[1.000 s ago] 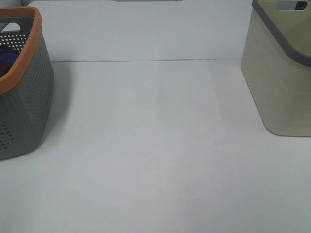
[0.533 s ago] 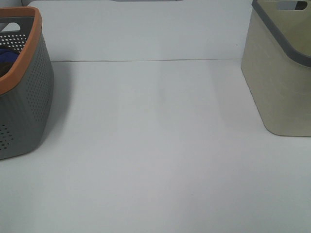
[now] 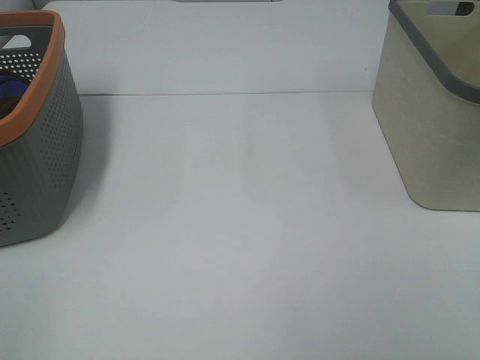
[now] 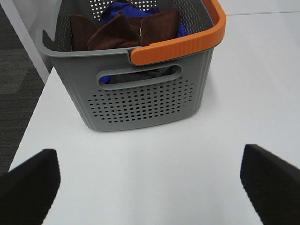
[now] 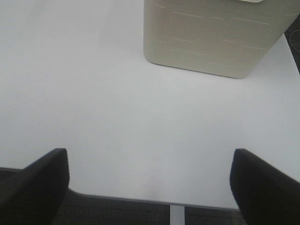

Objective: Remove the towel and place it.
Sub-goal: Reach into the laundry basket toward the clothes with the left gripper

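Left wrist: towel point(image 4: 123, 33) in basket point(image 4: 140, 104)

Basket point(image 4: 140, 101), prob. blue cloth point(image 4: 117, 7), beige bin point(image 5: 211, 37)

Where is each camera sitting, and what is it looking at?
High camera: above, looking down at the table, grey basket and beige basket; no robot shows.
Left wrist: behind the open left claw, facing the grey basket with the towel.
Right wrist: behind the open right claw, facing the beige basket.
Shared: each wrist's basket also shows from high up.
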`<act>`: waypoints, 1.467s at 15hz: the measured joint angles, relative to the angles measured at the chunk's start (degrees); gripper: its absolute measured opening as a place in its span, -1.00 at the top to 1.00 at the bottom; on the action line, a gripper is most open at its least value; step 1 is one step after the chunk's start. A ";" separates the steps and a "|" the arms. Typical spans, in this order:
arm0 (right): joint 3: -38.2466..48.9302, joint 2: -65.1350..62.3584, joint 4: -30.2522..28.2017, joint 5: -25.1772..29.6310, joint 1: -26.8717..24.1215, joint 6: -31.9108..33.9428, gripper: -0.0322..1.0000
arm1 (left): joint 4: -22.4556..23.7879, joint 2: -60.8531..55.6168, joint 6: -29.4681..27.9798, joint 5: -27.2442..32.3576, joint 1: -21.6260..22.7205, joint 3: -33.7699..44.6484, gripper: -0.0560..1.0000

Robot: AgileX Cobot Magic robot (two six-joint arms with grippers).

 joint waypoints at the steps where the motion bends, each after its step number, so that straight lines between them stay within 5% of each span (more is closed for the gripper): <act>1: 0.00 0.00 0.00 0.00 0.00 0.00 -0.82 | 0.00 0.52 0.23 0.00 0.00 0.00 -0.98; 3: 0.00 0.00 0.00 0.00 0.00 0.00 -0.82 | 0.00 5.21 0.63 0.74 0.00 -2.01 -0.98; 8: 0.00 0.00 0.00 0.00 0.00 0.00 -0.82 | -3.90 33.92 6.19 9.22 0.00 -22.23 -0.98; 11: 0.00 0.00 0.00 0.00 0.00 0.00 -0.82 | -7.85 48.30 14.55 9.28 0.00 -35.29 -0.98; 16: 0.00 0.00 0.00 -0.06 0.00 0.00 -0.82 | -6.88 65.83 20.00 9.40 0.00 -50.36 -0.98; 19: 0.00 0.00 0.00 -0.06 0.00 0.00 -0.82 | -6.25 78.32 32.77 9.40 0.00 -60.16 -0.98; 22: 0.00 0.00 0.00 -0.06 0.00 0.00 -0.82 | 0.00 87.15 46.24 9.28 0.00 -64.00 -0.98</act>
